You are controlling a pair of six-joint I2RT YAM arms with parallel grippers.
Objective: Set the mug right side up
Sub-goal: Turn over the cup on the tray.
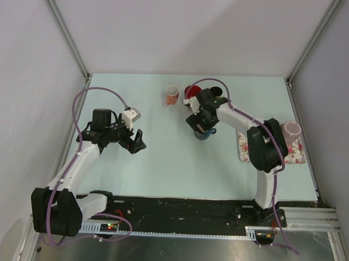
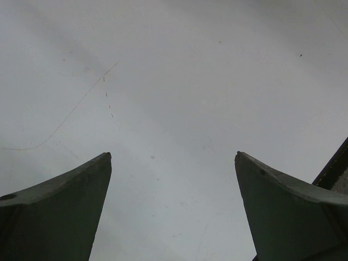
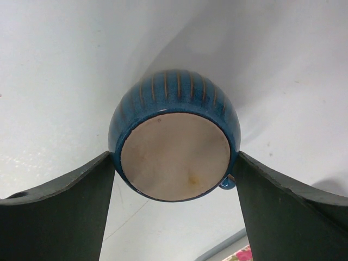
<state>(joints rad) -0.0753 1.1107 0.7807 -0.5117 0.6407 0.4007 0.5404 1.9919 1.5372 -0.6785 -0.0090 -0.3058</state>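
**Blue mug upside down between the right fingers**

Blue ribbed mug [image 3: 174, 98] stands upside down on the pale table [image 1: 161, 170], right of the centre, with its unglazed beige base facing up at the wrist camera. The right gripper [image 3: 174, 157] comes down over it, and its two fingers [image 3: 70, 206] touch the mug on opposite sides, so the jaws are closed on it. The small handle [image 3: 227, 184] shows beside the right finger.

The left gripper [image 1: 134, 141] hangs over bare table at the left, well apart from the mug, with its jaws wide apart and nothing between them.

Behind the mug stand a small orange cup [image 1: 172, 95] and a red cup [image 1: 191, 90]. A pink cup [image 1: 292, 130] sits on a floral tray [image 1: 300, 155] at the right edge.
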